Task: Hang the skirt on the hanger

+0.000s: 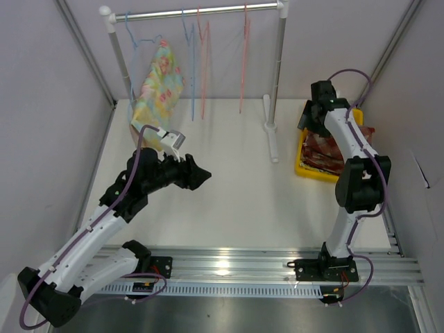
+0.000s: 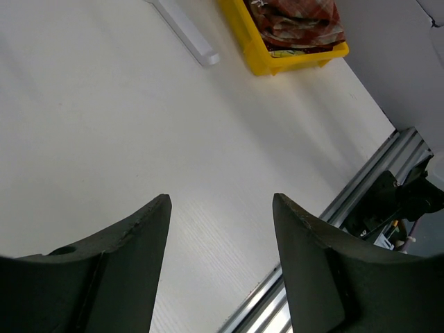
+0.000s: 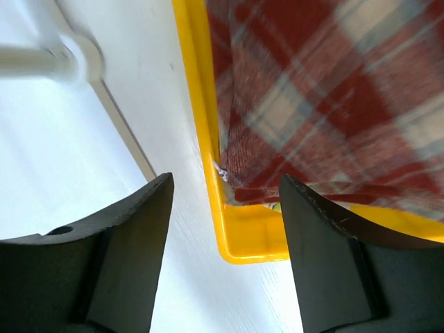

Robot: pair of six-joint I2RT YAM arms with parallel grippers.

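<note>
**Left side.** A flowered garment (image 1: 158, 87) hangs at the left end of the rack (image 1: 201, 12). Free hangers (image 1: 205, 62) hang further along the rail. The left gripper (image 1: 201, 175) hovers over bare desk (image 1: 236, 201), its fingers (image 2: 132, 236) released and holding nothing.

**Right side.** The plaid skirt (image 1: 326, 149) lies bunched in the yellow bin (image 1: 305, 170) at the right edge of the desk, beside the rack's foot. The right gripper (image 3: 225, 184) is poised over the bin's near corner with fingers (image 3: 326, 229) apart and nothing between them. The cloth is not yet gripped.

**Assessment of step in hand:** picking the skirt out of the bin.
- The fingers appear to straddle the bin wall (image 3: 198, 104). Shifting further over the cloth before descending should avoid pinching the plastic.
- Taking a raised fold, preferably near the waistband, would help the skirt hang open for the hanger.
- Lifting straight up should clear the rim without dragging the bin.
- The left arm looks free to fetch or steady a hanger.
</note>
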